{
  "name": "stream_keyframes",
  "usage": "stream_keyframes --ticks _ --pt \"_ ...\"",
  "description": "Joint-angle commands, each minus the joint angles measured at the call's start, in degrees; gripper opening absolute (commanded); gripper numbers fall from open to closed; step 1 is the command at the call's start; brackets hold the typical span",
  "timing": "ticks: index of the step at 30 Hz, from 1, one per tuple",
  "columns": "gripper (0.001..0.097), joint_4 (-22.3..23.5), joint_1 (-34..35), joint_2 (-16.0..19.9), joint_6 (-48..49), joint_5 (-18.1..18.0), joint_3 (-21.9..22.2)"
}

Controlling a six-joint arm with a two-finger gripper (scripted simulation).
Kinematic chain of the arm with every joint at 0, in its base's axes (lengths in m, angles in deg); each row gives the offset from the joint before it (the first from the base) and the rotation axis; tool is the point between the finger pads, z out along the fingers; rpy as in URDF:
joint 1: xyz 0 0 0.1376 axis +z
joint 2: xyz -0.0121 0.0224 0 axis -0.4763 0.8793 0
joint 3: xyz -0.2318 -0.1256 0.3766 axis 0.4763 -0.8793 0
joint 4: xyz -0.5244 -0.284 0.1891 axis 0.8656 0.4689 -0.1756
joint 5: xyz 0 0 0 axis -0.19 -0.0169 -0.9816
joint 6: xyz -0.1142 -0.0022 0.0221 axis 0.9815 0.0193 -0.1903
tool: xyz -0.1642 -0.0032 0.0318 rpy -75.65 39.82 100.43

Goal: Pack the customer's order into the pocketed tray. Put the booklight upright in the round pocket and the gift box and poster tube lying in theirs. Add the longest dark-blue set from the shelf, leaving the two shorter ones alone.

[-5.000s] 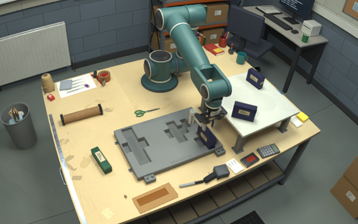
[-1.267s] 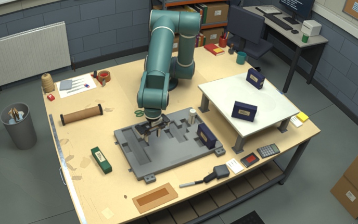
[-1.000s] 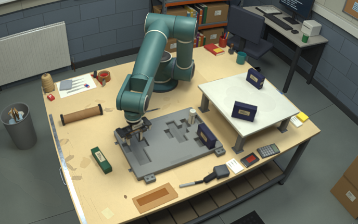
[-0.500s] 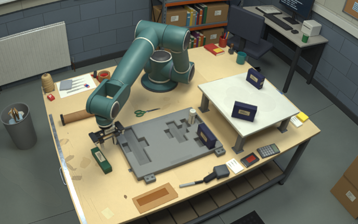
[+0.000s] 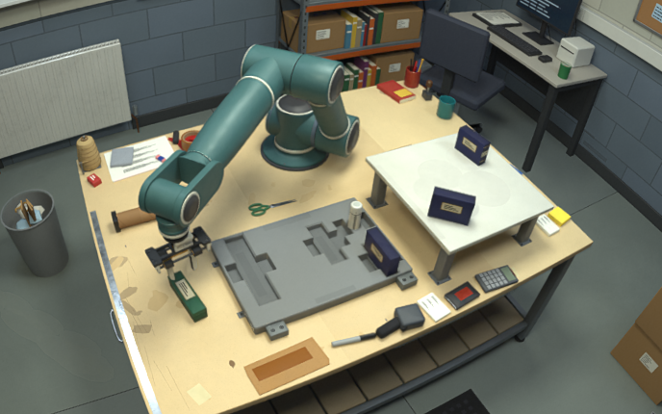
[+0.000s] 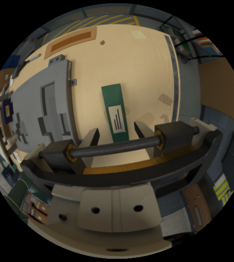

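The poster tube (image 5: 132, 218) lies on the table left of the tray, partly hidden behind the arm. The green gift box (image 5: 188, 296) (image 6: 115, 112) lies flat on the table by the tray's left edge. My gripper (image 5: 177, 263) (image 6: 116, 133) is open and empty, just above the box's near end. The grey pocketed tray (image 5: 309, 261) (image 6: 38, 107) holds the white booklight (image 5: 355, 215) upright in its round pocket. A dark-blue set (image 5: 381, 251) rests in a pocket at the tray's right end. Two more dark-blue sets (image 5: 451, 205) (image 5: 471, 145) sit on the white shelf (image 5: 457, 186).
A grey bin (image 5: 35, 230) stands on the floor left of the table. Green scissors (image 5: 268, 207) lie behind the tray. A tape gun (image 5: 393, 324), a calculator (image 5: 496, 278) and a brown mat (image 5: 286, 364) lie near the table's front edge.
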Motion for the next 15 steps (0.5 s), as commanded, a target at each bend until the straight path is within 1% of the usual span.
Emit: stream_keyframes --ticks 1,8,12,15 --pt "0.0655 0.0 0.0 0.0 0.0 0.0 0.1" --pt "0.0655 0.0 -0.1 0.1 0.1 0.0 0.2" --pt "0.0655 0.0 -0.1 0.7 0.1 -2.1 -1.4" --pt "0.0655 0.0 -0.1 0.8 0.1 -2.5 -1.6"
